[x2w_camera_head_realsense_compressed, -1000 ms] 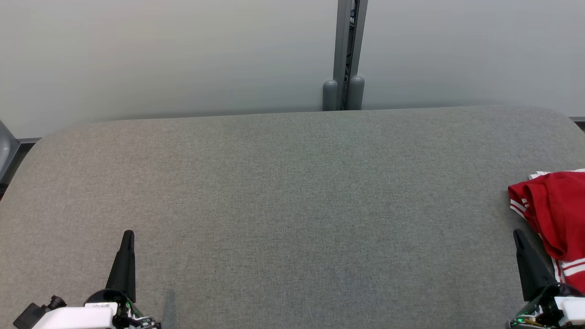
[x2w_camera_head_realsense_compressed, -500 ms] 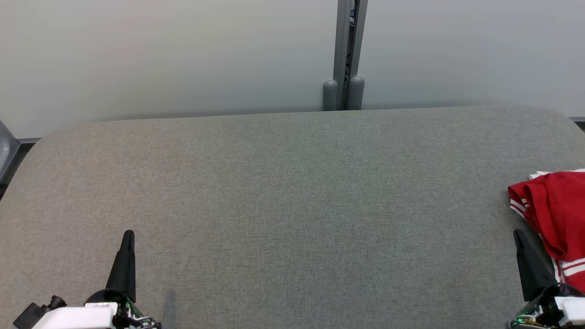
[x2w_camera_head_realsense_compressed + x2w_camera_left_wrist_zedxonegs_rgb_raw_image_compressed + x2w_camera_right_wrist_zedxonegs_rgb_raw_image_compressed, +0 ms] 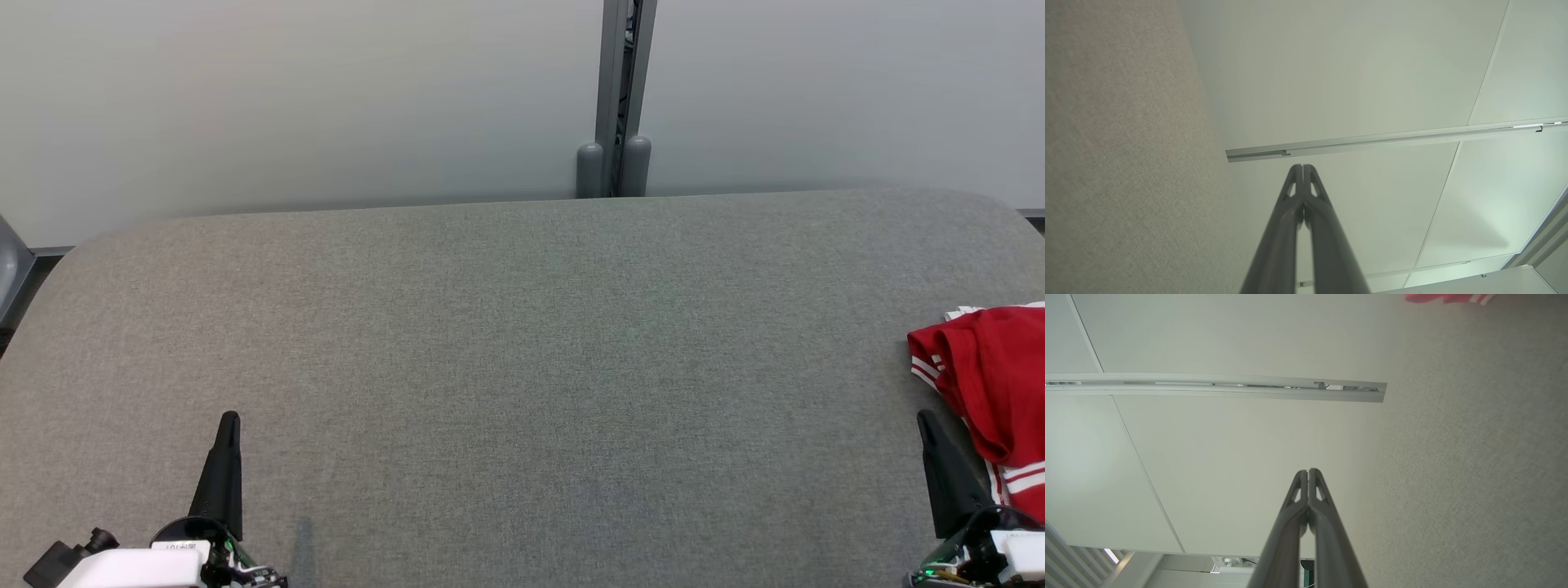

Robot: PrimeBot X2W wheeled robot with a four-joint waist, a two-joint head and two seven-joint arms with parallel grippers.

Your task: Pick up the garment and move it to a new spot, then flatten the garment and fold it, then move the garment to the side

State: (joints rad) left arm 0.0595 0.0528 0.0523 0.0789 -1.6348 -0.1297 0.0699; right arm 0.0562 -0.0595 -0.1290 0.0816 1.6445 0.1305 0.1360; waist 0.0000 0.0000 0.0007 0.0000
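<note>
The garment [image 3: 992, 384], red with white stripes, runs off the right side of my head view, so I cannot make out its whole shape or what kind of piece it is. It lies bunched at the table's [image 3: 522, 367] right edge, towards the near side. In my right wrist view a thin red sliver of it [image 3: 1447, 298] sits at the top edge, cut off.

My wrists are cropped at the bottom of the head view.

My left gripper [image 3: 229, 420] hangs over the table's near left part, well apart from the garment. Its fingers are pressed tight together with nothing between them [image 3: 1302, 168].

My right gripper [image 3: 923, 418] is over the table's near right corner, just beside the garment. Whether it touches the cloth I cannot tell. Its fingers are likewise closed tip to tip and empty [image 3: 1308, 471].

The table is covered in plain grey woven fabric, with rounded far corners. Behind its far edge stands a pale, smooth wall [image 3: 286, 98], divided by a grey upright post [image 3: 618, 98] that meets the table just right of the middle.
</note>
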